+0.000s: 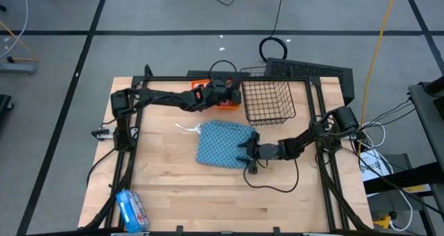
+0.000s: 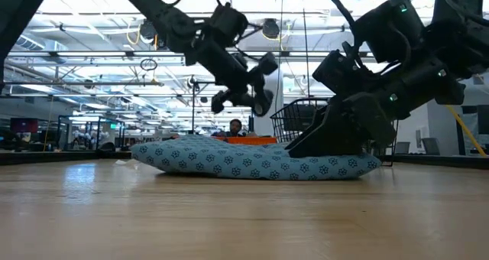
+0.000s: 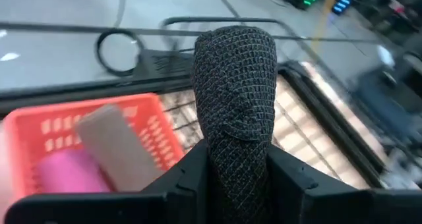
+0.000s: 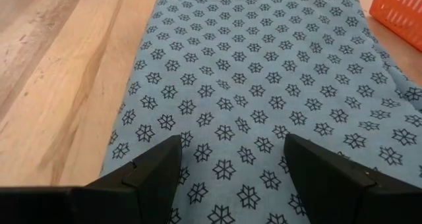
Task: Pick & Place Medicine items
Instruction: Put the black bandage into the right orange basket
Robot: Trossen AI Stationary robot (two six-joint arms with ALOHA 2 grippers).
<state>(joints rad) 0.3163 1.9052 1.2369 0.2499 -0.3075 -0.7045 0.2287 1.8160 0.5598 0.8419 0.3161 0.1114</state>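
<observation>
A black roll with a mesh texture (image 3: 234, 99) stands upright between the fingers of the left gripper (image 3: 235, 184), which grasps it above the orange basket (image 3: 142, 128) (a grey bar (image 3: 115, 145) and a pink item (image 3: 69, 174) lie inside). The right gripper (image 4: 231, 178) hovers with its fingers spread over the blue patterned cloth (image 4: 264, 72), beside the wire basket (image 1: 269, 100).

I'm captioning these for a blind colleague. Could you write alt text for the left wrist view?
The left gripper grips a dark mesh-wrapped roll upright between its fingers, above a red basket holding a grey bar and a pink item. A black wire basket lies beyond.
</observation>
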